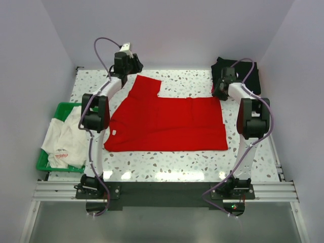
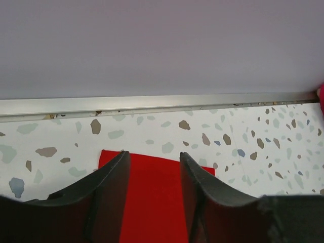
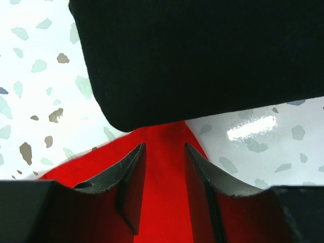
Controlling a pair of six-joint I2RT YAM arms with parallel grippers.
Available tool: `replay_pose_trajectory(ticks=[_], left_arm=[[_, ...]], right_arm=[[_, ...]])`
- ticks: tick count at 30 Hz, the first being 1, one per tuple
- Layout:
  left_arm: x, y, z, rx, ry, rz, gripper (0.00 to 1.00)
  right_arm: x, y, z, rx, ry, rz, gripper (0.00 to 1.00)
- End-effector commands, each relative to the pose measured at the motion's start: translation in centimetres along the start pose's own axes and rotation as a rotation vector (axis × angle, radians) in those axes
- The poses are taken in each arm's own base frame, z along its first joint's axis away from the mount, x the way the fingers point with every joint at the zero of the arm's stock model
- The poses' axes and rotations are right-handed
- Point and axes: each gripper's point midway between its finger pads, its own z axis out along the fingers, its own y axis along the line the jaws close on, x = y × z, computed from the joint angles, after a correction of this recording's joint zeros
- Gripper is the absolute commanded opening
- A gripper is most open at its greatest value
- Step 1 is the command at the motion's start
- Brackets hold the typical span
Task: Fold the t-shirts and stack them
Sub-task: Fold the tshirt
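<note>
On the desk (image 1: 187,81), the red t-shirt (image 1: 167,124) lies mid-fold. Left hand (image 2: 153,154) and right hand (image 3: 164,147) are spread over its far corners; pinching likely comes next.

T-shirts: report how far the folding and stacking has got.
Done: the black folded shirts lie at the far right corner. In hand: the red shirt is spread flat with one part sticking out at the far left, and the left gripper and right gripper stand open over its far edge. Left: fold the red one, then the white shirt, which lies crumpled in the green basket. Neither is stacked.
</note>
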Motion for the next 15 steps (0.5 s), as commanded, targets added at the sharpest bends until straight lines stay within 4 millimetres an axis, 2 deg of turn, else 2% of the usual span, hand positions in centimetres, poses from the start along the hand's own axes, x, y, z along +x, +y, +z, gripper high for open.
replay_pose_trajectory(ticks=[1, 2, 6, 8, 15], left_arm=[[-0.2, 1.8, 0.8, -0.071, 0.005, 0.002, 0.50], [1.1, 2.4, 1.3, -0.088, 0.031, -0.006, 0.52], [2.9, 3.8, 1.8, -0.141, 0.063, -0.027, 0.55], [4.8, 4.8, 1.8, -0.181, 0.111, -0.039, 0.56], [6.8, 5.1, 2.1, -0.190, 0.150, -0.070, 0.57]], right_arm=[[-1.1, 0.2, -0.8, -0.005, -0.035, -0.006, 0.40], [-1.2, 0.3, -0.9, -0.013, -0.040, -0.003, 0.40], [-1.5, 0.9, -2.3, -0.055, -0.060, 0.018, 0.40], [-1.2, 0.7, -2.6, -0.057, -0.059, 0.020, 0.40], [-0.9, 0.8, -3.9, -0.081, -0.067, 0.024, 0.40]])
